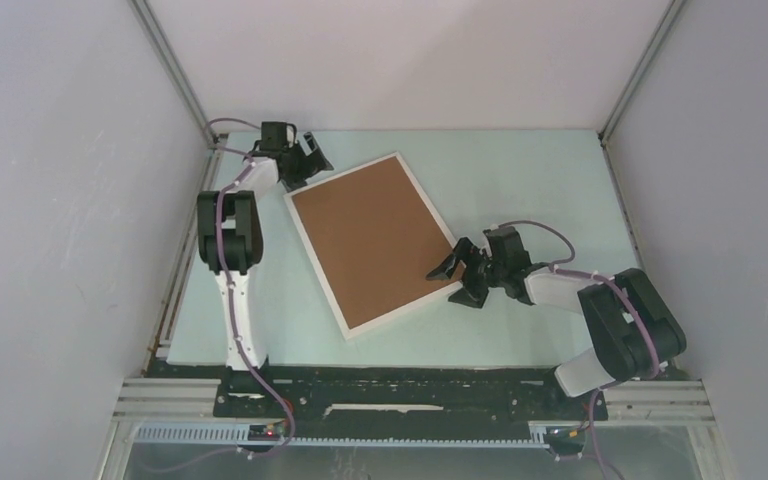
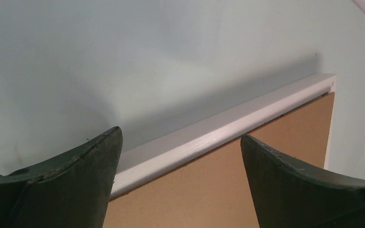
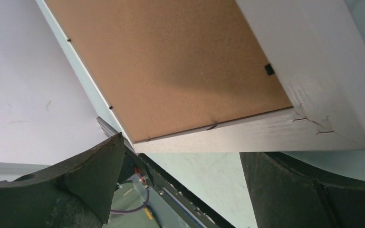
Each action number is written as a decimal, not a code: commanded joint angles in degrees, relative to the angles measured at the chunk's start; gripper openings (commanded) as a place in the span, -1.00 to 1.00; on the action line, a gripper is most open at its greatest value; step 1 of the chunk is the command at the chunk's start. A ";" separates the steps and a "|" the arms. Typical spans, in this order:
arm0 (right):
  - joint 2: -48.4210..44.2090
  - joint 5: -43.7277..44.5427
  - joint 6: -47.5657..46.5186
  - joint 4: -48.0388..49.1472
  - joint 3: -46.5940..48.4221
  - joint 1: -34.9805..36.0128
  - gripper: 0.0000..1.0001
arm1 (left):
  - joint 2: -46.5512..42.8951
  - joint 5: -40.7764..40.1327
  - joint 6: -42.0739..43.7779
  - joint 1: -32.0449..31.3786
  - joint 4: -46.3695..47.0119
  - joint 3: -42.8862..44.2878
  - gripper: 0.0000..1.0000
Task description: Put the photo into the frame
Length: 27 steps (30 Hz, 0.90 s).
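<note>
The frame [image 1: 317,262] lies flat on the pale green worktop [image 1: 520,180], back side up and turned at a slant, so that one corner points toward the far wall and another toward the right arm. A plain brown backing board [image 1: 375,235] fills the frame from rail to rail, leaving only a thin white border around it. The photo shows in no view; whether it sits beneath the board cannot be told.

The left claw [image 1: 310,168] hangs at the frame's far-left corner with its jaws spread wide and nothing between them. In the left wrist view its two dark fingers [image 2: 76,180] stand on either side of the frame's white rail: one over bare worktop outside the frame, the other over the brown board inside it. Whether either finger touches the frame cannot be told.

The right claw [image 1: 448,284] is at the frame's near-right corner, also spread wide and empty. In the right wrist view its fingers [image 3: 71,185] stand apart below that corner, with the frame's broad white rail and the board's edge just beyond them. Small black tabs [image 3: 268,69] sit along the inner edge of the rail at the board's border, and thin metal staples [image 3: 313,126] cross the mitred corner joint.
</note>
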 commanded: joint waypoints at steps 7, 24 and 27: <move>11.03 1.18 -11.14 -9.50 15.24 -8.19 0.94 | -28.51 7.63 -14.61 -2.38 13.23 -41.73 0.95; 23.77 6.81 -24.40 -28.06 39.63 -13.18 0.94 | -61.24 -3.30 -3.03 -8.36 2.14 -54.11 0.99; 22.60 3.37 -24.31 -27.90 38.63 -11.78 0.94 | -59.88 -14.78 -1.32 -2.04 3.06 -51.10 1.00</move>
